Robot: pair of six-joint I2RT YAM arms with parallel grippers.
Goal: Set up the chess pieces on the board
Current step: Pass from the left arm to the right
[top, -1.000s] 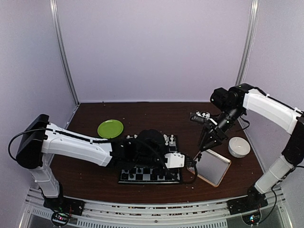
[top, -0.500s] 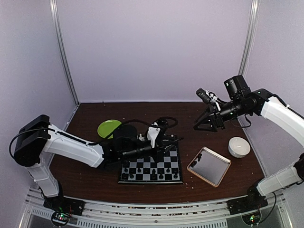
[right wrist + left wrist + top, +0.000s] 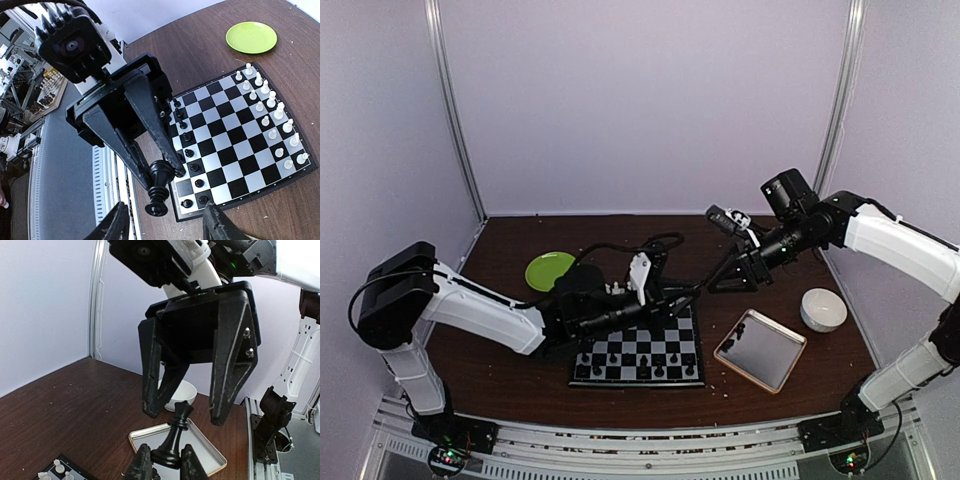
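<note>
1. The white pieces [image 3: 272, 133] line two rows on the board [image 3: 235, 135]; black's back row looks unfinished.
2. The left gripper [image 3: 166, 462] pinches a black piece [image 3: 175, 440] mid-air between the arms; the right gripper [image 3: 185, 416] gapes around its head.

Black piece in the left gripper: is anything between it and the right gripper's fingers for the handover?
Nothing visible. The left gripper holds the black piece by its base in mid-air, and the right gripper faces it with jaws open, only air between them.
</note>
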